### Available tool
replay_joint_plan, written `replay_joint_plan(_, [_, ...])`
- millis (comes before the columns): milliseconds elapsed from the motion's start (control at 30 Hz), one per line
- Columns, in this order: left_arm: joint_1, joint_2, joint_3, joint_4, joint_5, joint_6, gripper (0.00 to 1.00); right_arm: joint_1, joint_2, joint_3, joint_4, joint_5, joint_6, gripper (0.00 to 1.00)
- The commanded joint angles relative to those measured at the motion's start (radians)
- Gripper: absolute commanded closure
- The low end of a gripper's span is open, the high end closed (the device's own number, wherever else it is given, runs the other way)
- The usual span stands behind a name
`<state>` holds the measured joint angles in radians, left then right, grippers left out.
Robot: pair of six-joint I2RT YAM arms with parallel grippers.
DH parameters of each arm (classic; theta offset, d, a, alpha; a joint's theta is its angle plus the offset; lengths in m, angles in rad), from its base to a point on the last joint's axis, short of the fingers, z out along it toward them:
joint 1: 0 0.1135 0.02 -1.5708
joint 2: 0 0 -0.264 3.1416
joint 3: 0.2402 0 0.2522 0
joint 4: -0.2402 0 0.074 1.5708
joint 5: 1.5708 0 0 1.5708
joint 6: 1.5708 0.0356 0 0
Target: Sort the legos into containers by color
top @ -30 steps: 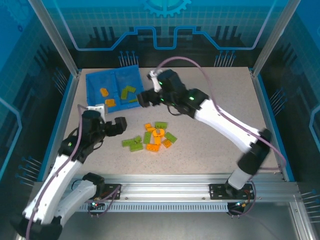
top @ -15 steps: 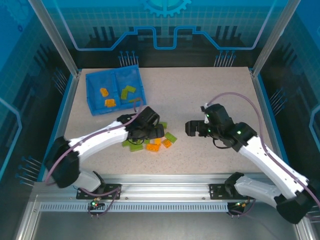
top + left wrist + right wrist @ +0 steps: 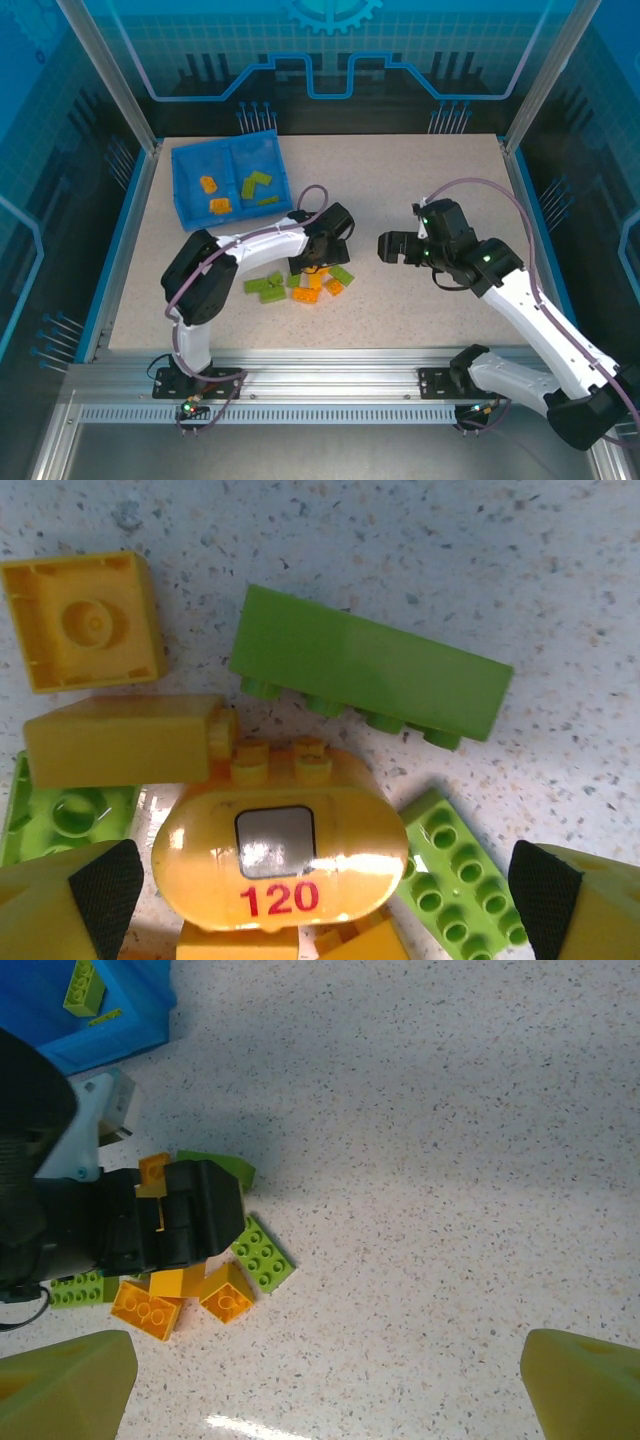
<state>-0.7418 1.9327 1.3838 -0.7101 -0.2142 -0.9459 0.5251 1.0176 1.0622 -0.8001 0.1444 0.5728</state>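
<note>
We see the left hand (image 3: 314,262) low over the loose legos (image 3: 300,285) at mid-table, its fingers (image 3: 100,890) spread wide on either side of a rounded orange piece (image 3: 280,845) marked 120, gripping nothing. A long green brick (image 3: 370,680) lies just beyond that piece, with an upturned orange square (image 3: 85,620) near it. The right hand (image 3: 390,247) hangs to the right of the pile, also spread, with bare table (image 3: 450,1160) between its fingertips (image 3: 585,1390). The blue tray (image 3: 195,165) sits at the far left. Two orange bricks (image 3: 214,195) lie in its left compartment and green ones (image 3: 256,185) in its right.
</note>
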Motion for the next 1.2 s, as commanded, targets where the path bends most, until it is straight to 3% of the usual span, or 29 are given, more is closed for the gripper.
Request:
replay_joint_plan(0, [-0.002,0.033,0.027,-0.066,-0.02,-0.032,0.05,-0.02,0.024,0.049,0.001,-0.049,-0.032,0.0])
replay_joint_plan(400, [-0.002,0.105,0.062,-0.074,-0.046,0.028,0.25,-0.023,0.028,0.032,-0.017,-0.11,-0.011,0.0])
replay_joint_plan(600, [0.007,0.12,0.096,-0.088,-0.094,0.063,0.3,-0.023,0.0,0.032,-0.034,-0.104,-0.001,0.0])
replay_joint_plan(867, [0.028,0.14,0.104,-0.086,-0.059,0.093,0.43,-0.023,-0.001,0.025,-0.038,-0.149,0.008,0.0])
replay_joint_plan(1033, [0.028,0.104,0.118,-0.09,-0.031,0.119,0.48,-0.023,-0.008,-0.001,-0.012,-0.25,0.001,0.0])
replay_joint_plan(1167, [0.029,0.017,0.14,-0.098,-0.027,0.146,0.49,-0.022,-0.028,-0.005,0.015,-0.258,0.017,0.0])
